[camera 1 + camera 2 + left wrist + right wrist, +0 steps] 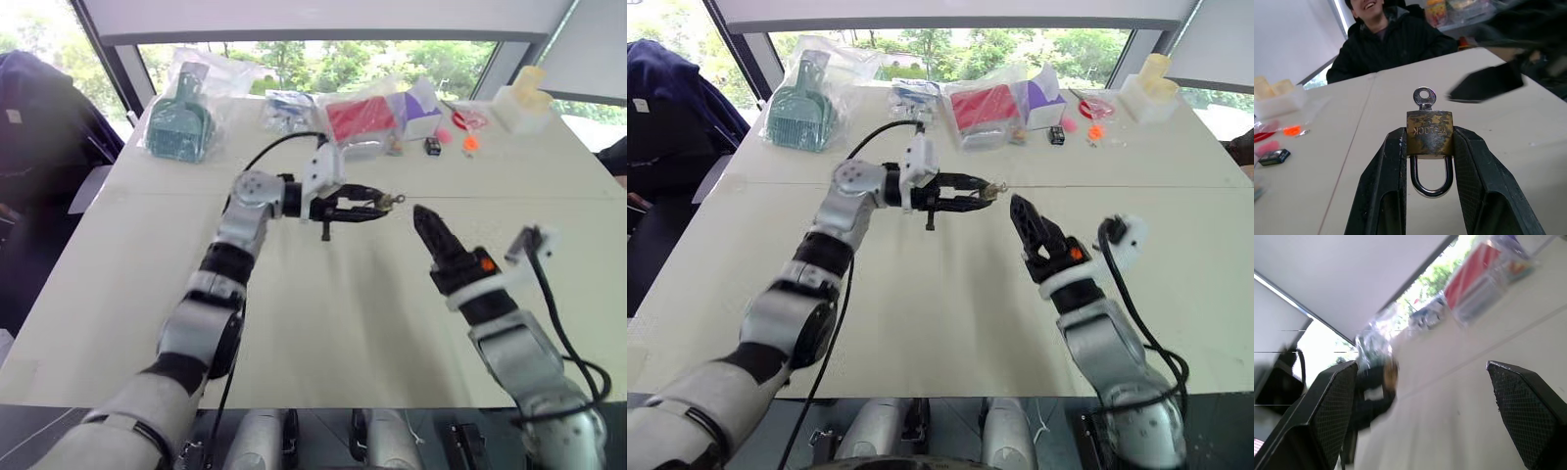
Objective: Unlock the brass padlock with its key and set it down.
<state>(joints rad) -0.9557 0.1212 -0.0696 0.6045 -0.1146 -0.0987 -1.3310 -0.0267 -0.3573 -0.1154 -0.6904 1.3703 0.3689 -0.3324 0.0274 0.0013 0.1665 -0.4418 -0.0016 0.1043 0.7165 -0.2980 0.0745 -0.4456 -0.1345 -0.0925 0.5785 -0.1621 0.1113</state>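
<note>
My left gripper (380, 207) is held level above the middle of the white table (323, 323) and is shut on the brass padlock (1429, 132). The padlock's body is pinched between the two fingers, and its silver shackle (1431, 180) lies closed back between them. The key (1424, 97) sticks out of the padlock's far end. The padlock (395, 201) shows as a tiny brass spot at the fingertips. Just to the right, my right gripper (423, 221) stands open with nothing in it, a short gap away from the key; its wide-apart fingers (1334, 396) frame the left gripper.
Along the table's far edge lie a bagged teal dustpan (181, 122), a bagged red box (358, 117), a small black box (432, 146), small pink and orange bits (468, 143) and a white container (519, 106). A person in a black jacket (1396, 44) sits at the table's right side.
</note>
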